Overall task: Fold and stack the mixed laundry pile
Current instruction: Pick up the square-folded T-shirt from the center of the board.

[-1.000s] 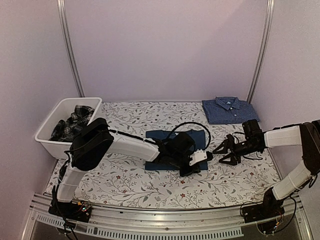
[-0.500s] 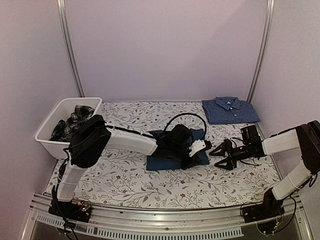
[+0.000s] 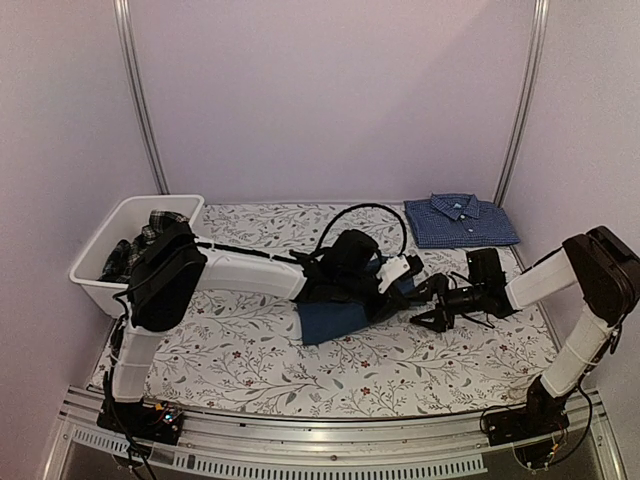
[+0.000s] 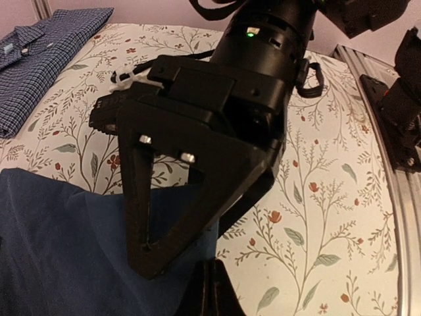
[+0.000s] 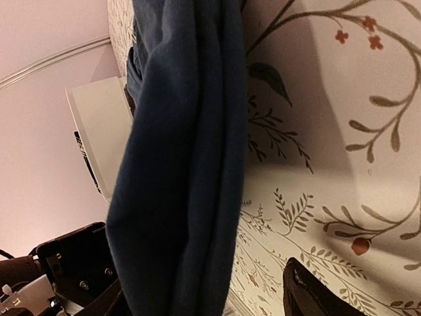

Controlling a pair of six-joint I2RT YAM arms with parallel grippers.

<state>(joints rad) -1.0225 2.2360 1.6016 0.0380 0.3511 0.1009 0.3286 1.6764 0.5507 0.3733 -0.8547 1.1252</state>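
Now the left gripper (image 4: 209,293) is clamped tight on the right edge of the dark blue T-shirt (image 3: 335,320), holding that edge up off the floral tablecloth (image 3: 240,350) at mid-table. Just right of it the right gripper (image 3: 425,303) stands wide, gripping nothing. The checked shirt (image 3: 460,220) lies folded at the far right. The plaid piece (image 3: 140,245) sits in the white tub (image 3: 95,285), far left.

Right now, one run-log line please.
left jaws: shut on dark blue T-shirt edge; right jaws: open, beside it; checked shirt: folded, far right; plaid piece: in tub
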